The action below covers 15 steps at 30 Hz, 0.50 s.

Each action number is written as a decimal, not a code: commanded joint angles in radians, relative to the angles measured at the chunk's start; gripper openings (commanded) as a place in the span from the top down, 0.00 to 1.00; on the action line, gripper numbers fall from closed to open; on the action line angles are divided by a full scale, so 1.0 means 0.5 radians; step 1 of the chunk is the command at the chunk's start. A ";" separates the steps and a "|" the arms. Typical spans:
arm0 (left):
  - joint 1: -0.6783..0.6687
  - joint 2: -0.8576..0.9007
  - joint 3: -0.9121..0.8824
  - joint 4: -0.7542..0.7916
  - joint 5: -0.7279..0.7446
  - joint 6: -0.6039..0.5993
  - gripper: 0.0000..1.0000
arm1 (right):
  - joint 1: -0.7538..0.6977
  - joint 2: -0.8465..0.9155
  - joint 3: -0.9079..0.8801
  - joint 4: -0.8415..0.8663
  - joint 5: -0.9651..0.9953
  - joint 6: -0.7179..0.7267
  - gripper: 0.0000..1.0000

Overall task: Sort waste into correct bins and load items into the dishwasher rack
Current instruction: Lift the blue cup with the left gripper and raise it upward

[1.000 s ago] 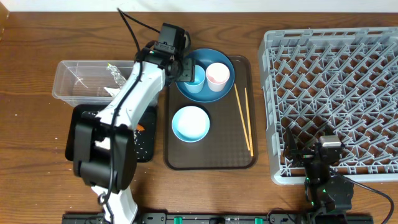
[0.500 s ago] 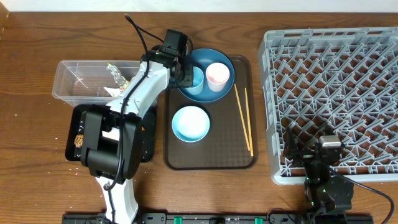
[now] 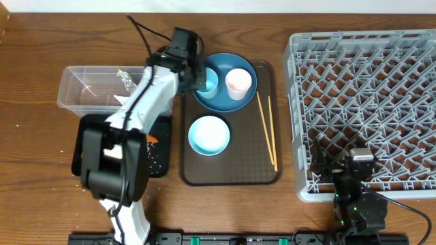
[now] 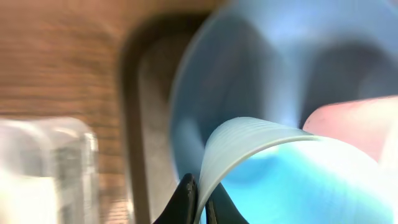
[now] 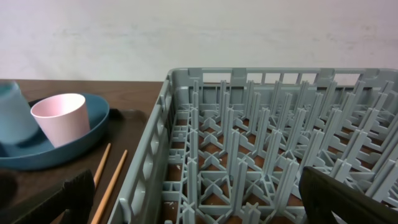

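Observation:
My left gripper [image 3: 202, 80] is shut on the rim of the light blue cup [image 3: 208, 83], one finger inside and one outside the wall [image 4: 249, 134]. The cup stands on the dark blue plate [image 3: 225, 102] beside the pinkish-white cup [image 3: 238, 82]. The light blue bowl [image 3: 208, 135] and two chopsticks [image 3: 266, 129] lie on the brown tray. A silver-yellow wrapper [image 3: 127, 78] sits in the clear tub [image 3: 85, 88]. An orange carrot [image 3: 152, 140] lies in the black tray [image 3: 162, 163]. My right gripper [image 5: 199, 196] is open over the grey rack's [image 3: 368, 88] near-left corner.
The brown serving tray [image 3: 231, 173] holds the plate, bowl and chopsticks between the bins and the rack. My left arm reaches across the clear tub and black tray, hiding part of both. White grains are scattered over the black tray.
My left gripper has closed on the light blue cup's rim and shifted slightly left with it. The right arm has not moved.

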 commanded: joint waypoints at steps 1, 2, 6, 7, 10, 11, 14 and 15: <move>0.061 -0.186 0.027 0.038 0.045 0.038 0.94 | -0.054 -0.008 -0.003 -0.008 -0.001 -0.024 0.01; 0.076 -0.214 0.027 0.060 0.069 0.039 0.94 | -0.054 -0.008 -0.003 -0.008 -0.001 -0.024 0.01; 0.124 -0.287 0.027 0.146 0.124 0.038 0.94 | -0.054 -0.009 -0.003 -0.008 -0.001 -0.024 0.01; 0.136 -0.295 0.027 0.172 0.125 0.038 0.94 | -0.054 -0.009 -0.003 -0.008 -0.001 -0.024 0.01; 0.172 -0.298 0.027 0.241 0.141 0.027 0.94 | -0.054 -0.008 -0.003 -0.008 -0.001 -0.024 0.01; 0.183 -0.298 0.027 0.255 0.185 0.023 0.94 | -0.054 -0.008 -0.003 -0.008 -0.001 -0.024 0.01; 0.226 -0.298 0.027 0.304 0.438 0.019 0.94 | -0.054 -0.008 -0.003 -0.008 -0.001 -0.024 0.01; 0.243 -0.298 0.027 0.323 0.519 0.006 0.94 | -0.054 -0.009 -0.003 -0.008 -0.001 -0.024 0.01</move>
